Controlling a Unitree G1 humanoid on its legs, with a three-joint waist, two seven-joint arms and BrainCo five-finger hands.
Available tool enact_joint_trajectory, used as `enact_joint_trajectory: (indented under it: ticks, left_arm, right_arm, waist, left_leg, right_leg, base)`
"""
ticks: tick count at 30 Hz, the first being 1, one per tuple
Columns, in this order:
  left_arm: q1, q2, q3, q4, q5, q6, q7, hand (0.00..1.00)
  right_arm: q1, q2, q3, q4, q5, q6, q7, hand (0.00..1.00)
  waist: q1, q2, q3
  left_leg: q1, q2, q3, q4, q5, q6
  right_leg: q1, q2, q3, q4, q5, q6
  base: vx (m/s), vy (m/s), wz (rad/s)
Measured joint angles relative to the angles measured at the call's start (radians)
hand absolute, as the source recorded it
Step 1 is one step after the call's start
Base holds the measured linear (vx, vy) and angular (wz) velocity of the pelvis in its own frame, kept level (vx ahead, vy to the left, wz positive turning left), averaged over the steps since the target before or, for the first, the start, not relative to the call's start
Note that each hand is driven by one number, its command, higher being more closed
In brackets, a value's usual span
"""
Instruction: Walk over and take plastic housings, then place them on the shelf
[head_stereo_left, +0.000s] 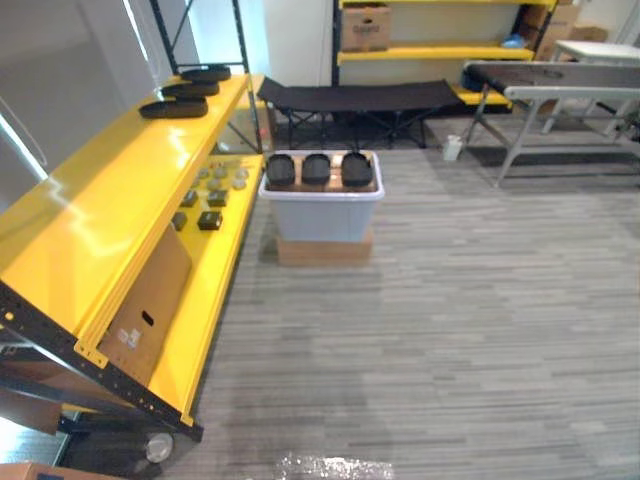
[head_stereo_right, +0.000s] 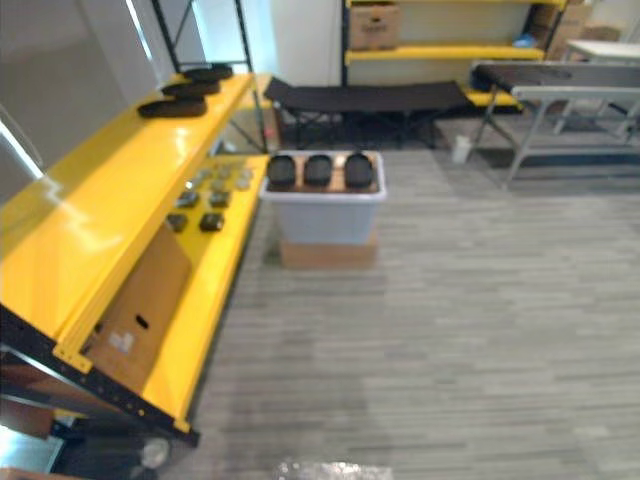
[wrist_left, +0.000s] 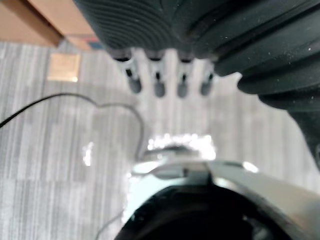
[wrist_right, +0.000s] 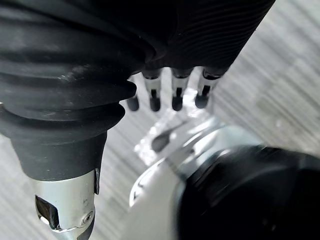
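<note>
Housings (head_stereo_left: 316, 168) in bin (head_stereo_left: 321, 212) atop box (head_stereo_left: 323, 250), just R of shelf (head_stereo_left: 110, 200); cot (head_stereo_left: 360, 96) behind bin.

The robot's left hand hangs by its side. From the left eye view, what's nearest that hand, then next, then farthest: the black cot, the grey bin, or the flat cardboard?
The left hand hangs beside the robot, so probably:
1. the flat cardboard, low on the left.
2. the grey bin, centre, holding black housings.
3. the black cot, at the back.

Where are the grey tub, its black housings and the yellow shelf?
grey tub (head_stereo_left: 320, 215), left eye view, front wall.
black housings (head_stereo_left: 316, 168), left eye view, middle one's top.
yellow shelf (head_stereo_left: 110, 200), left eye view, bare top.
</note>
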Motion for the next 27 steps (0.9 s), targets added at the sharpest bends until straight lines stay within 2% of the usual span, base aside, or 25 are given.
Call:
enact_joint_trajectory:
  ticks: [6,11,19,22,27]
  left_arm:
    - [-0.004,0.006,-0.003,0.009,0.001,-0.013,-0.001,0.0]
    - [-0.008,0.022,-0.012,0.008,0.001,-0.015,-0.002,0.0]
    - [-0.008,0.019,-0.015,0.008,-0.003,-0.011,0.017,0.0]
    - [-0.016,0.019,-0.022,0.007,-0.011,-0.01,0.023,0.0]
    - [-0.035,0.024,-0.038,0.007,-0.043,-0.018,0.03,0.0]
  right_arm:
    - [-0.006,0.01,-0.023,0.005,-0.006,0.0,-0.007,0.0]
    - [-0.022,0.027,-0.031,0.005,-0.006,-0.002,-0.013,0.0]
    - [-0.025,0.025,-0.03,0.004,-0.03,-0.003,-0.001,0.0]
    - [-0.036,0.022,-0.028,0.002,-0.047,-0.003,-0.001,0.0]
    - [-0.053,0.016,-0.018,0.003,-0.048,0.003,0.012,0.0]
  waist:
    - [0.0,-0.006,0.002]
    - [-0.001,-0.028,0.013]
    - [-0.003,-0.022,0.016]
    - [-0.003,-0.023,0.016]
    - [-0.004,-0.023,0.052]
  left_leg:
    - [0.037,-0.014,0.0,-0.082,0.025,0.002]
    - [0.038,-0.015,0.001,-0.082,0.025,0.002]
    - [0.035,-0.015,0.001,-0.088,0.033,-0.004]
    - [-0.009,-0.015,0.002,-0.089,0.046,0.0]
    - [-0.034,-0.016,0.002,-0.089,0.057,0.004]
  right_leg:
    - [0.003,-0.004,-0.006,-0.008,-0.012,0.021]
    - [0.008,-0.004,-0.008,-0.016,-0.014,0.025]
    - [0.002,-0.004,-0.008,-0.014,-0.017,0.028]
    - [-0.045,-0.004,-0.01,-0.01,-0.016,0.027]
    - [-0.071,-0.004,-0.01,-0.017,-0.002,0.022]
  base:
    - [0.06,0.038,0.03]
    - [0.0,0.0,0.0]
    - [-0.07,-0.02,0.0]
    - [-0.09,-0.02,-0.01]
    - [-0.02,-0.007,0.0]
